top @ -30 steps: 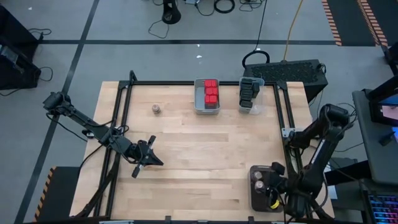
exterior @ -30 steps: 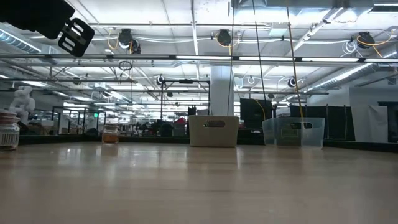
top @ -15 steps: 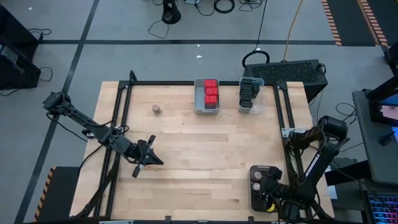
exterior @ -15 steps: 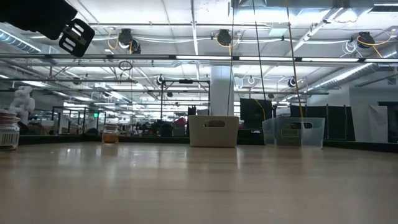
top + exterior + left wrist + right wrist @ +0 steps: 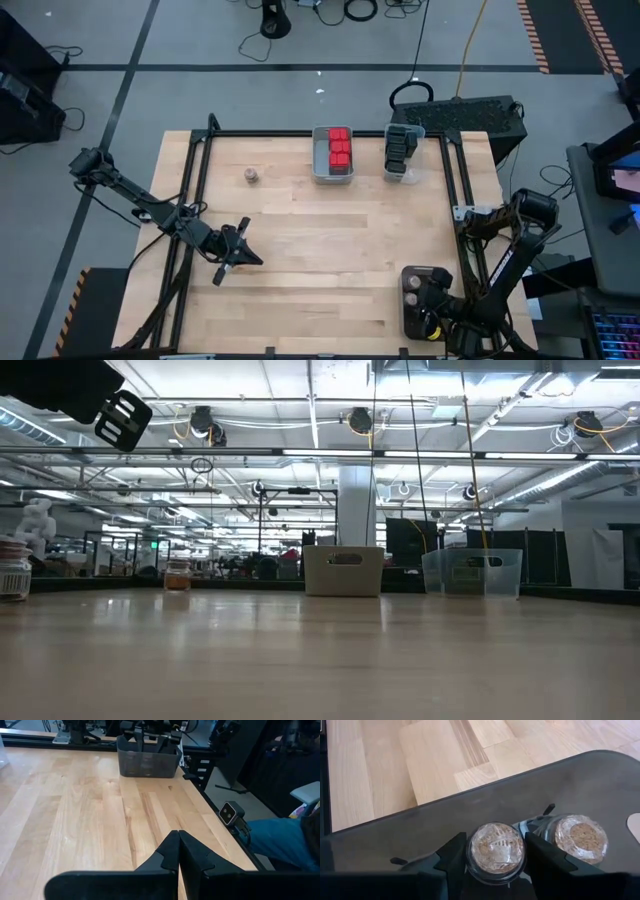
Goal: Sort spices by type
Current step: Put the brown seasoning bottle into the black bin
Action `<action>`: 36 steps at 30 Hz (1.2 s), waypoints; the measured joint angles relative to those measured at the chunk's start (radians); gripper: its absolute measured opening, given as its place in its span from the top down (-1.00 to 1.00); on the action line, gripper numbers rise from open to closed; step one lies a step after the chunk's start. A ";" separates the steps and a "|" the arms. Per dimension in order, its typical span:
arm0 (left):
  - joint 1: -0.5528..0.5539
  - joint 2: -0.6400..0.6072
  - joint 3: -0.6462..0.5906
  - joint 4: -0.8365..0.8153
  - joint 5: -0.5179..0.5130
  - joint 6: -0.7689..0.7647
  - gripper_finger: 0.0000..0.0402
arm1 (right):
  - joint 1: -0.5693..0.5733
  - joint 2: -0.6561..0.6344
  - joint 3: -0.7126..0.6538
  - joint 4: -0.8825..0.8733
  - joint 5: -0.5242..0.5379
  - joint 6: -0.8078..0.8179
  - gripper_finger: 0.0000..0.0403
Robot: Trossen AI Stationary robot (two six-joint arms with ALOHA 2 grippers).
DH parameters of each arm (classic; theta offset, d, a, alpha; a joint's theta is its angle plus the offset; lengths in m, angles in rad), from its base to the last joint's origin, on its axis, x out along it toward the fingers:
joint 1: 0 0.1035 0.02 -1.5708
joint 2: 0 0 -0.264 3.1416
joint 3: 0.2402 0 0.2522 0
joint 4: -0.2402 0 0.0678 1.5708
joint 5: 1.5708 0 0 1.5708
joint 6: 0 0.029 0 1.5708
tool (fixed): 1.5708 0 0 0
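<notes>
Between my right gripper's [image 5: 495, 857] two dark fingers stands a round jar [image 5: 496, 849] with a clear top showing tan-brown contents, upright, its long axis vertical and the top facing up at my wrist camera. My fingers sit partly apart, one on each side of its glass wall; I cannot tell if they press it. It rests in the tall-sided dark grey bin [image 5: 420, 832], with a second such jar [image 5: 580, 836] just beside it, also upright. That bin [image 5: 412, 305] lies at the near right corner of the pale wooden table [image 5: 320, 230].

At the far edge, the red-capped containers [image 5: 338, 148] fill the right part of a grey bin [image 5: 319, 165], and the dark ones [image 5: 400, 148] fill a clear bin [image 5: 404, 177] beside it. One lone jar [image 5: 251, 175] stands apart on bare wood toward the far left.

My left gripper [image 5: 240, 252] hangs above the table's near left part, fingers pressed together and holding nothing.

Beyond the table is grey floor with cables, and a wide hall with ceiling lights [image 5: 330, 453].
</notes>
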 joint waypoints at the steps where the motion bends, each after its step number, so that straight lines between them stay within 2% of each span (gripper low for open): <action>1: 0.000 0.000 0.000 0.000 0.000 0.000 0.95 | 0.000 0.000 0.000 0.000 -0.006 0.000 0.19; 7: 0.000 0.000 0.000 0.000 0.000 0.000 0.95 | -0.001 -0.002 0.007 -0.002 -0.039 0.002 0.16; 20: 0.000 0.000 0.000 0.000 0.000 0.000 0.95 | -0.012 -0.010 0.026 -0.031 -0.113 -0.005 -0.23; 28: 0.000 0.000 0.000 0.000 0.000 0.001 0.95 | -0.023 -0.032 0.026 -0.038 -0.108 -0.015 -0.23; 36: 0.000 0.000 0.000 -0.001 0.000 0.001 0.95 | -0.054 -0.141 0.026 -0.073 -0.105 -0.034 -0.24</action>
